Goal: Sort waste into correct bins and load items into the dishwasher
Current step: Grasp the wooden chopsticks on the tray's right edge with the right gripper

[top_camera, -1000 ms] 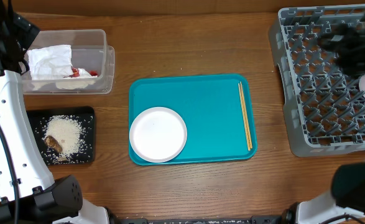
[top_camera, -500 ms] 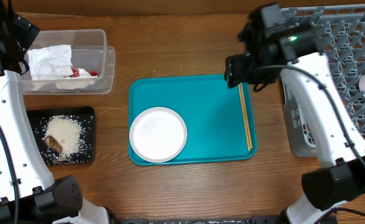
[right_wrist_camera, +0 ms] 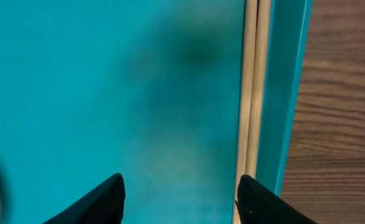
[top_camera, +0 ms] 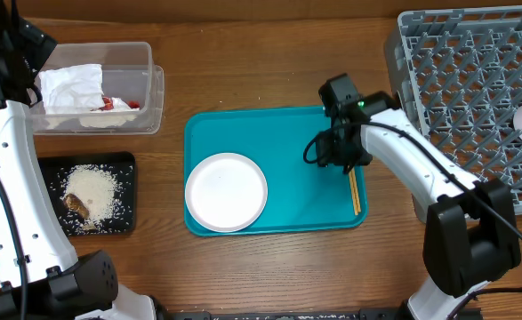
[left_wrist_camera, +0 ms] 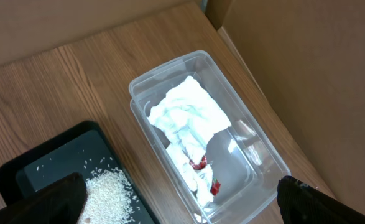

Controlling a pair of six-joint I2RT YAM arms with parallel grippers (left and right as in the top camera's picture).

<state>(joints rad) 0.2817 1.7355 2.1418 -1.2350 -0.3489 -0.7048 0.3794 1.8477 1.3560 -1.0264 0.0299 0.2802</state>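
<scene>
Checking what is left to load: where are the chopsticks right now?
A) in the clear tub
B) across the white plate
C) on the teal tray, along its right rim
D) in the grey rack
C: the chopsticks lie side by side on the teal tray, close against its right rim, with the open right gripper over them.

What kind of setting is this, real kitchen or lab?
Likely a lab tabletop staged for dish clearing, not a real kitchen: a grey plastic lattice dish rack serves as dishwasher, beside a teal rectangular serving tray holding a round white plate, on a wooden table.
</scene>
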